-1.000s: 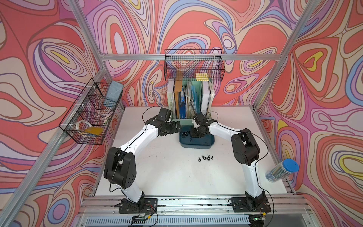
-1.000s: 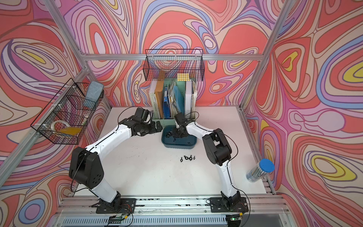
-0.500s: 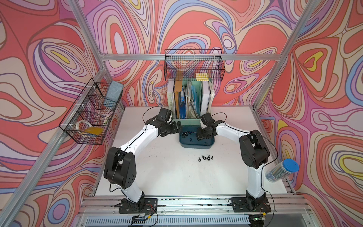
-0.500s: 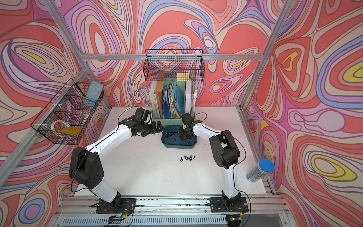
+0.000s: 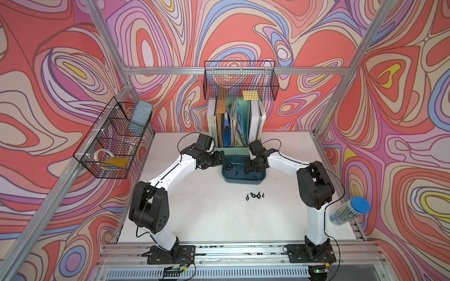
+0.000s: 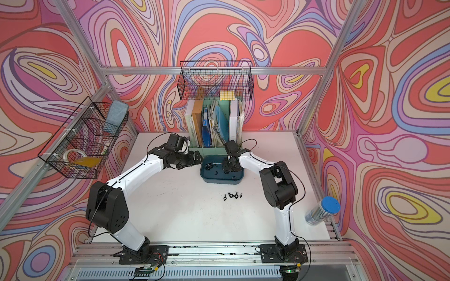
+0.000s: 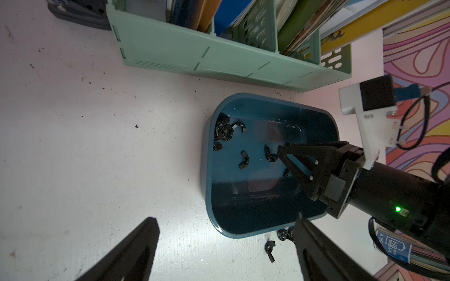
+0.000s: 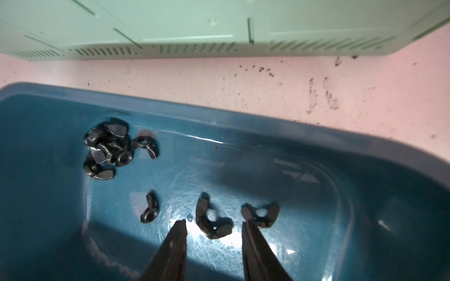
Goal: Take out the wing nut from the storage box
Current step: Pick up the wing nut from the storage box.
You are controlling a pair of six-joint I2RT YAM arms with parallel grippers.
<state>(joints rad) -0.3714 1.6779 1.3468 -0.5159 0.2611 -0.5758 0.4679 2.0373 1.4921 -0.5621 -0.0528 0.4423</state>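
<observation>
The storage box (image 5: 242, 181) (image 6: 222, 180) is a shallow dark teal tub in front of the file holder, in both top views. Several black wing nuts lie in it: a heap (image 8: 109, 148) in one corner and loose ones on the floor. My right gripper (image 8: 213, 223) (image 5: 249, 167) reaches down into the box, open. One wing nut (image 8: 214, 230) lies between its fingertips, with a gap on each side. Another wing nut (image 8: 260, 215) lies at the tip of one finger. My left gripper (image 7: 226, 217) (image 5: 219, 158) hovers open beside the box's left end, holding nothing.
A few wing nuts (image 5: 255, 195) (image 7: 270, 247) lie on the white table in front of the box. The mint-green file holder (image 5: 233, 148) stands right behind it. Black wire baskets hang at the back (image 5: 239, 82) and left (image 5: 112, 143). A blue-capped pencil tube (image 5: 350, 209) is at the right edge.
My right gripper has shifted to the right inside the box and its jaws have opened. The left arm has stayed in place.
</observation>
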